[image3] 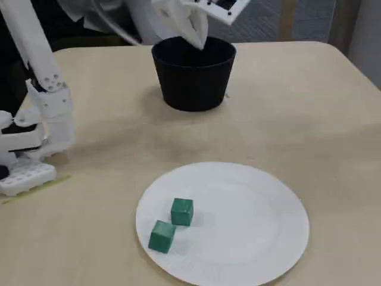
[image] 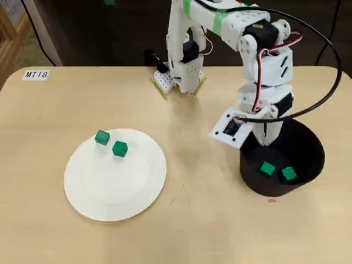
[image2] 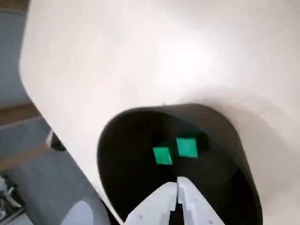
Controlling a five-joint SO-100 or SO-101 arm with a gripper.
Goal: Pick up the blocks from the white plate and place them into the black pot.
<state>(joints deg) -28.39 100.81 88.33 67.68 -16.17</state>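
My gripper [image2: 178,183], fingers pressed together and empty, is hovering over the black pot [image2: 241,154] holding two blocks [image2: 162,155], two waiting on the white plate [image: 88,192].

Two blocks [image: 267,169] [image: 289,174] lie side by side inside the pot [image: 309,144] at the right of the overhead view, while two more [image: 102,137] [image: 119,148] sit near the far-left rim of the plate [image: 140,190], well apart on the table [image: 198,220].

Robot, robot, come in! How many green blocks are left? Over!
Gripper over black pot, jaws shut, empty. Two green blocks in pot. Two left on white plate. Path clear.
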